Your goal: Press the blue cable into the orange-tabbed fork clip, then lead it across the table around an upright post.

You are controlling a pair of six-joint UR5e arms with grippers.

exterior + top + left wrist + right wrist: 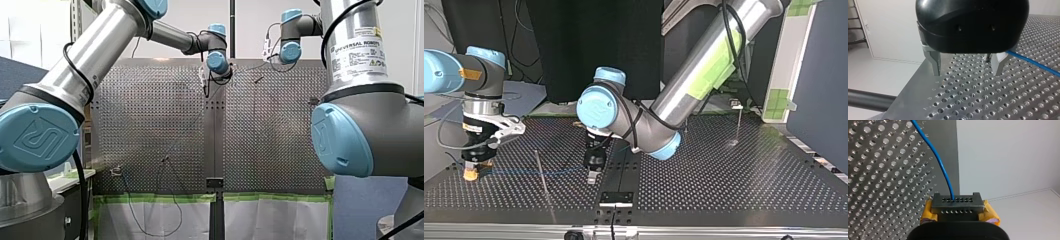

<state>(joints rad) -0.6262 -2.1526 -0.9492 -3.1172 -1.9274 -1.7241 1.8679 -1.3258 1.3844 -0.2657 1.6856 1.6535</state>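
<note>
Perforated table (968, 100), blue cable (1033, 63) beside left gripper (967, 73)

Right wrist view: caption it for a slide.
Yellow-padded fingers clamp a black block at the end of the blue cable, which trails off across the perforated table.

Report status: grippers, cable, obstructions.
Left gripper open, empty. Right gripper shut on black block at end of blue cable, running toward left gripper. Fork clip not identifiable. Thin post stands by the span.

My left arm (100, 47) and my right arm (357, 45) are silver tubes with blue joint caps (35, 137) and black cables (75, 65); green tape (714, 70) wraps my left. My left gripper (968, 73) is black with metal fingers (935, 62); my right gripper (956, 205) wears yellow pads (991, 213).
</note>
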